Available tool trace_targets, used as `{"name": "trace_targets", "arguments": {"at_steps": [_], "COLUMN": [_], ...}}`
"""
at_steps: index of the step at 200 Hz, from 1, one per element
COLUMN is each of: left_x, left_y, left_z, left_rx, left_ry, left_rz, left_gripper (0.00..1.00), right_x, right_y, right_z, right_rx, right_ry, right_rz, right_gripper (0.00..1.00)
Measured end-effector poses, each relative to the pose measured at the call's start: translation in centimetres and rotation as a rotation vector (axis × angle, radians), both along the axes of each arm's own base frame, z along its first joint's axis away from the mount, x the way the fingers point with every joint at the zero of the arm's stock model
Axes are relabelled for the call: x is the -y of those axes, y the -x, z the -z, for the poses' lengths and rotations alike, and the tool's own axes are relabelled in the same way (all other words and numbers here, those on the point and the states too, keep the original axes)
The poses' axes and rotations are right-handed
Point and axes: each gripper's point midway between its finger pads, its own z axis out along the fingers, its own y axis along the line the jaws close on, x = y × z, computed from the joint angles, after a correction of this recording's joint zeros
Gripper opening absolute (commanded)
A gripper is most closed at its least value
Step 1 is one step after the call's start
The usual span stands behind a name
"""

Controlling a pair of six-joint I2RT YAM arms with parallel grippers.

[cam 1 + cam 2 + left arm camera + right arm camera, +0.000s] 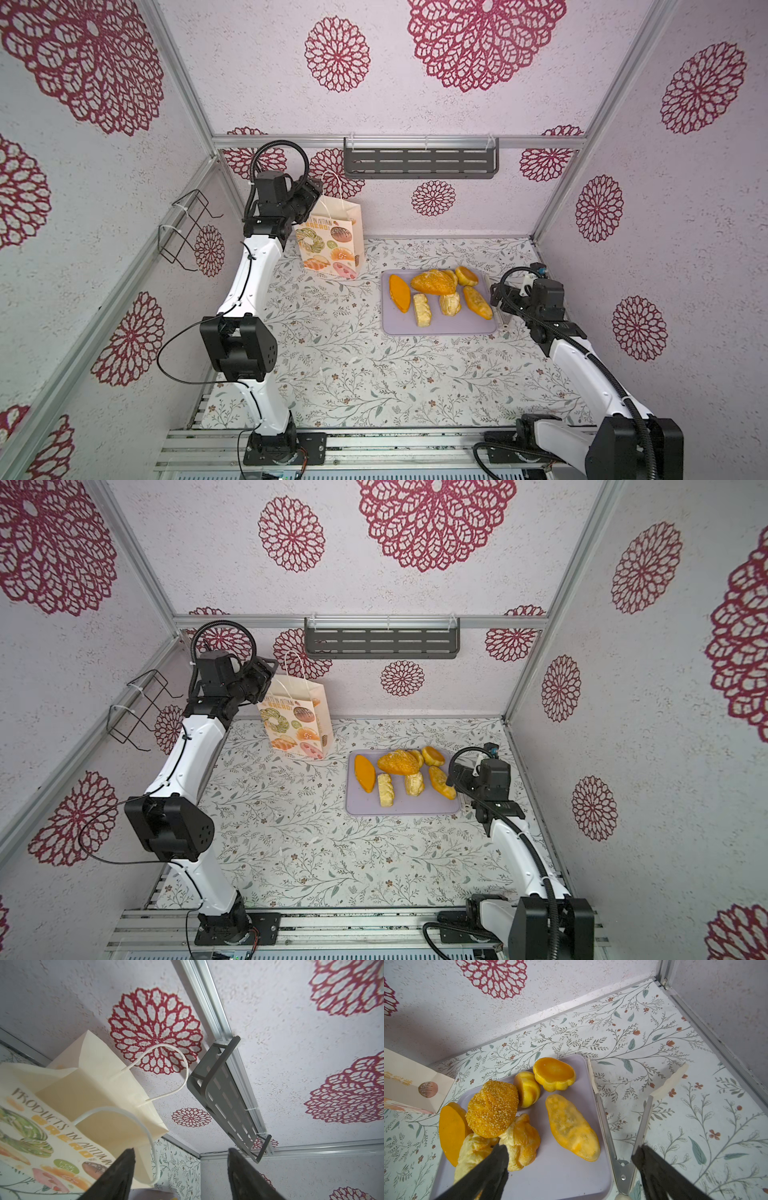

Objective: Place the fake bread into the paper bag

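While working down from the biggest thing, noted the flowered counter first, then the paper bag, upright and open-mouthed off the far-left corner of the lilac tray, near it but not touching. Counted seven pieces of fake bread, all on the tray, none in the bag.

Judged the right arm much the nearer to them. Found the right end effector spread wide and empty over the tray's right edge. Saw the oval loaf just ahead of it, closest to that edge, with its long axis slanting from the tray's far side toward its near-right corner. Would call for closing across the loaf's short width.

Noticed open metal tongs on the counter just beside that same right edge, close by one finger and easy to foul.

Found the left end effector well apart from the tray, up at the bag's mouth. Saw its fingers apart, with the near loop handle between them and not visibly pinched.
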Motion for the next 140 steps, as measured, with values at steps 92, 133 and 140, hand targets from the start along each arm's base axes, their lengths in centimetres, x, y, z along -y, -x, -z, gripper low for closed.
{"name": "trace_targets", "arguments": {"at_steps": [92,133,140], "left_x": [0.1,0.7,1.0], "left_y": [-1.5,-1.4,-1.3], "left_z": [2.5,4.7,4.7], "left_rx": [-0.016,-0.061,-0.060], "left_ry": [0.041,0.053,0.057], "left_rz": [-0.066,-0.084,-0.082], "left_gripper": [0.17,0.11,0.10], "right_x": [0.0,0.0,0.0], "right_y": [0.0,0.0,0.0], "right_z": [0.0,0.0,0.0], "right_rx": [0.000,0.000,0.000], "right_ry": [0.000,0.000,0.000], "right_rz": [0.000,0.000,0.000], "right_gripper": [0.99,0.99,0.99]}}
